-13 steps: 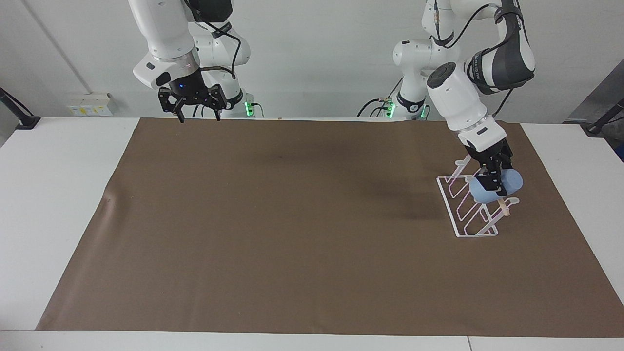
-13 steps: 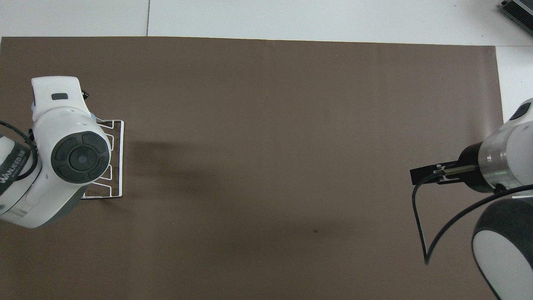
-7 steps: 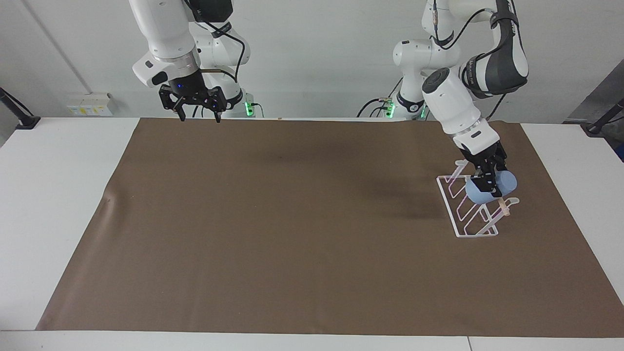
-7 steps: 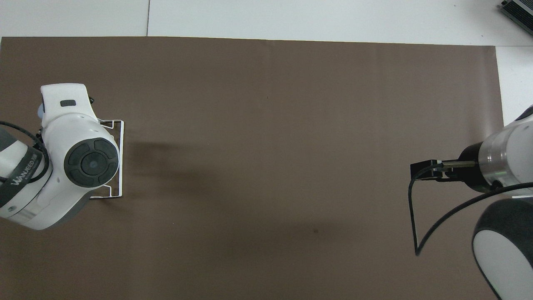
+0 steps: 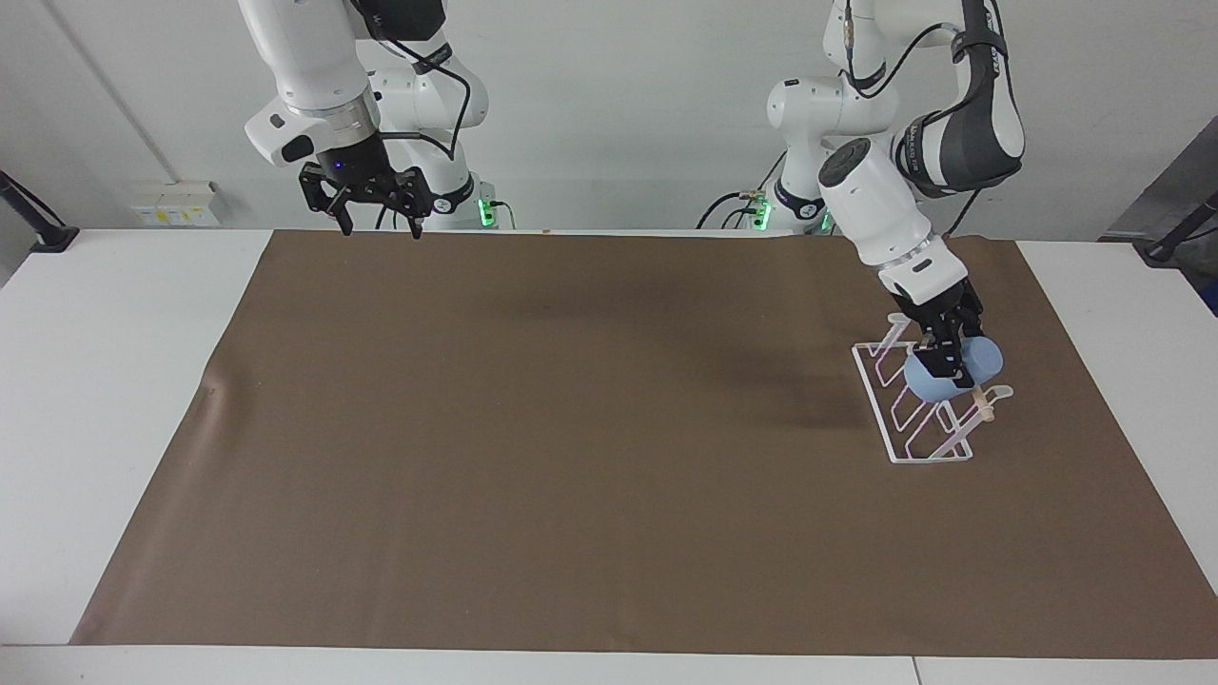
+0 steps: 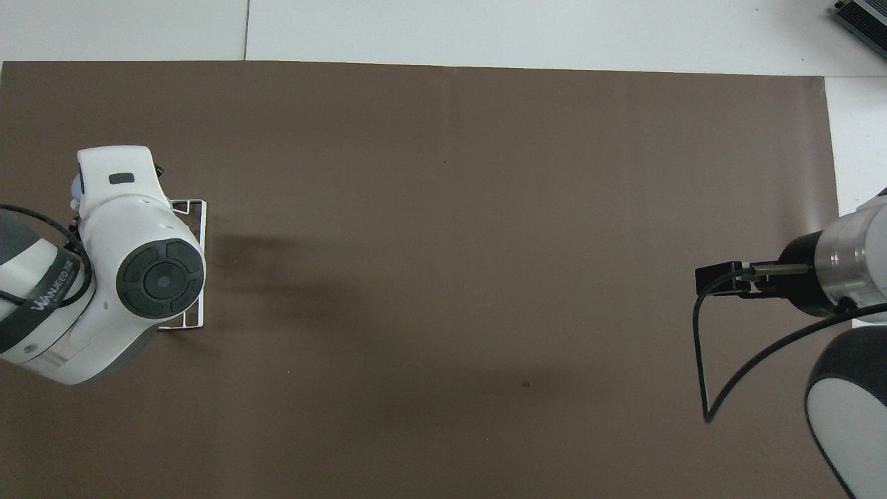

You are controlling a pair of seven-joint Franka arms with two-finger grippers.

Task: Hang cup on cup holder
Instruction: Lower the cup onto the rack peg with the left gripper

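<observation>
Holding one cup (image 5: 952,369) over one rack (image 5: 904,419).

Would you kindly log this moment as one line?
left tool: shut on light blue cup, over white wire cup holder | right tool: open, waiting, raised

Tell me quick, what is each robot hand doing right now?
Left hand: shut on the cup, over the cup holder.
Right hand: open, holding nothing, waiting high over the mat.

You see a light blue cup (image 5: 954,368), a white wire cup holder (image 5: 899,423) with a pale wooden dowel (image 5: 982,404), a plain brown mat (image 5: 571,428), a white table (image 5: 105,333).
</observation>
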